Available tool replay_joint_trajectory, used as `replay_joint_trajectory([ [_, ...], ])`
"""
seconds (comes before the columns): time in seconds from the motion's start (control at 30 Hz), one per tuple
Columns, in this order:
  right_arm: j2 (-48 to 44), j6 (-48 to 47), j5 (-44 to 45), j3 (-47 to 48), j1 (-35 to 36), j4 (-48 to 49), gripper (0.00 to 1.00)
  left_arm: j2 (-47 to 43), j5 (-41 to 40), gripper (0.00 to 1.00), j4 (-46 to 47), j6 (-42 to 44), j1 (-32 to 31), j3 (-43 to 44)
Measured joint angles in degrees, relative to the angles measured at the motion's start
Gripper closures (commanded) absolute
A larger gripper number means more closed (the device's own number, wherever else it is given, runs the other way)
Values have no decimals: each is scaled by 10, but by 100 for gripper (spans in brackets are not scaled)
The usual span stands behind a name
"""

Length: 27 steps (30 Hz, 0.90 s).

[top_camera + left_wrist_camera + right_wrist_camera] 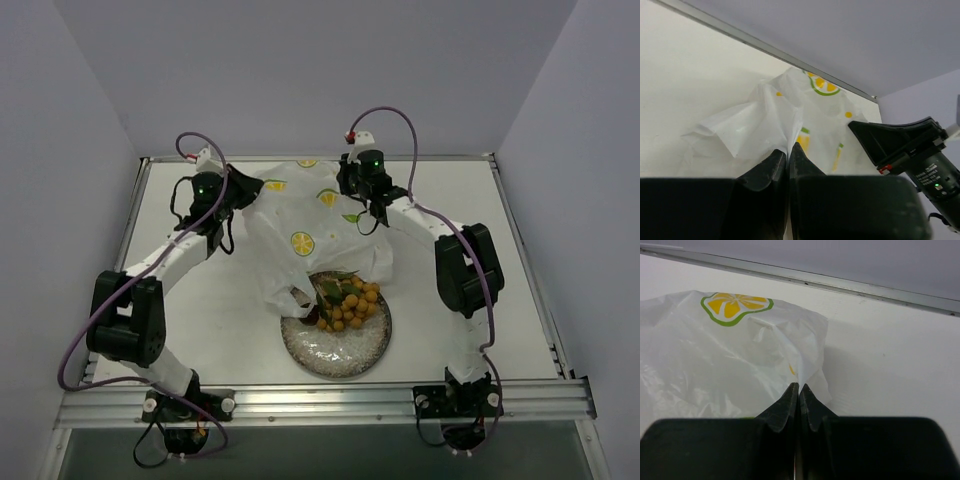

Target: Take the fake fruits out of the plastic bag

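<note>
Up front on the speckled plate (318,353), only the berry bunch (350,303) and a dark round fruit out at the mouth of the plastic bag (300,215); farther back, left gripper (788,150) and right gripper (798,388) each pinched tight on a bag corner, remaining fruits unseen, presumably inside.

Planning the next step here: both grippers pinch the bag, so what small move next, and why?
Probably raise both a little: the left gripper and right gripper are shut on the far end of the plastic bag, its mouth faces the plate, and only the berry bunch and a dark round fruit are out. Lifting should tip out anything left inside.
</note>
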Motion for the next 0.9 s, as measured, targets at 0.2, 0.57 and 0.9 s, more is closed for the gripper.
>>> replay_joint_trajectory([
  [0.2,-42,3,5,-14,16,20,100,-43,-10,98,-7,20,-16,21],
  [0.57,-90,7,13,-43,-9,3,100,-39,-9,98,-25,-3,-5,-3],
  [0.9,-53,2,12,11,-14,2,100,1,-5,41,-58,15,-10,42],
])
